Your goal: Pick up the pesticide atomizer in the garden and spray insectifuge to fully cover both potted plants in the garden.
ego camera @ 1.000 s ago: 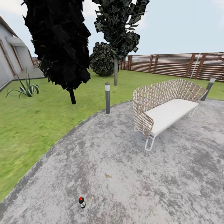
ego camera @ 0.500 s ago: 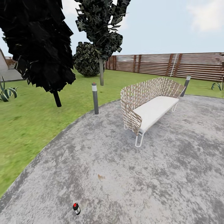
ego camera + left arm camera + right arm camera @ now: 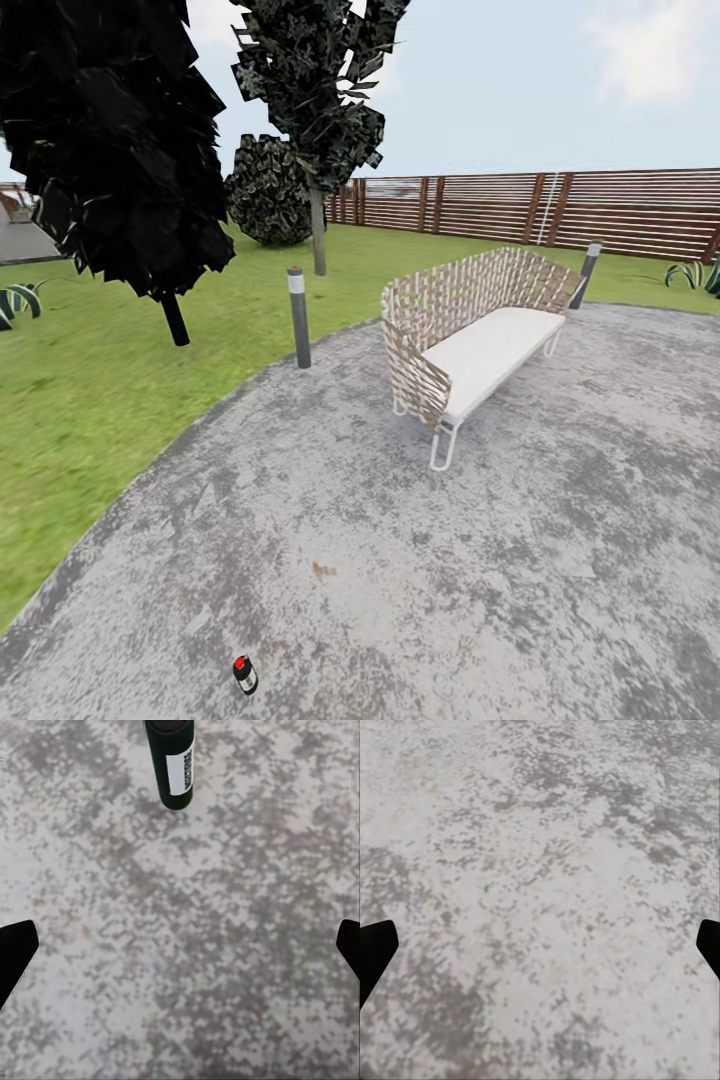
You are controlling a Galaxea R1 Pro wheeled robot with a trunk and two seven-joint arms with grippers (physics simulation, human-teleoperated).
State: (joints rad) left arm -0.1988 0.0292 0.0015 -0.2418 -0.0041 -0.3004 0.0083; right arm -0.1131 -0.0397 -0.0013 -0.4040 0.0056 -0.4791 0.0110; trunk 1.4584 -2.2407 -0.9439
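Nothing done yet: your left gripper [image 3: 180, 945] and right gripper [image 3: 540, 945] spread, empty. Small dark bottle [image 3: 244, 675] on patio [image 3: 560, 560], 7 o'clock, ungrasped. Spraying pending.

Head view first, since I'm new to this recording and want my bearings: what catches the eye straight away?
A woven-backed bench with a white seat stands on the round grey patio, right of the middle. A tall black-leaved tree looms at the upper left over the lawn, with a grey post at the patio's edge beside it. Near the bottom edge, a small dark bottle with a red top stands alone on the paving.
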